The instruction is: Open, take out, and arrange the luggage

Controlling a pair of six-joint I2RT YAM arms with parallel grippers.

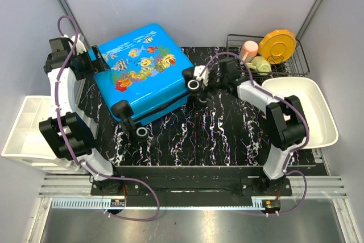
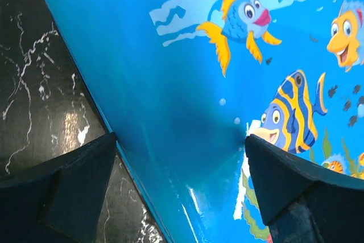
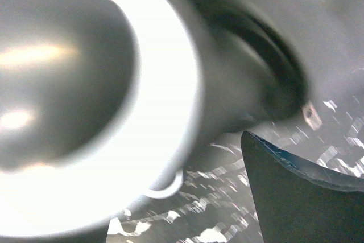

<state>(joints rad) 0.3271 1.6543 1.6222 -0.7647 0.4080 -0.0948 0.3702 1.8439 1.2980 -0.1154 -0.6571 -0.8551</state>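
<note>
Closest to me, in the left wrist view, are the two dark fingers (image 2: pixel 68 189) of the left gripper (image 2: pixel 182 189). They are spread wide, with the glossy blue shell of the luggage (image 2: pixel 187 83) between them (one finger hangs over the counter (image 2: pixel 40 83), the other over the fish print). Nothing is clamped.

In the right wrist view a blurred wheel (image 3: pixel 85 101) swamps the left of the frame. Only one finger (image 3: pixel 301 197) shows at lower right, so I cannot tell how the right gripper stands.

From above, the luggage lies flat and closed at upper left-centre of the frame. The left gripper is at its upper-left corner, and the right gripper (image 1: pixel 198 78) is beside the wheel at its right corner.

Opening has not begun, as I judge it. I would steady the wheel end with the right arm and walk the left one off the slick shell to the side seam, hunting for a zip pull. A pinch on that gloss would likely slide.

Farthest off, at upper right, sits the dish rack (image 1: pixel 284 64).
</note>
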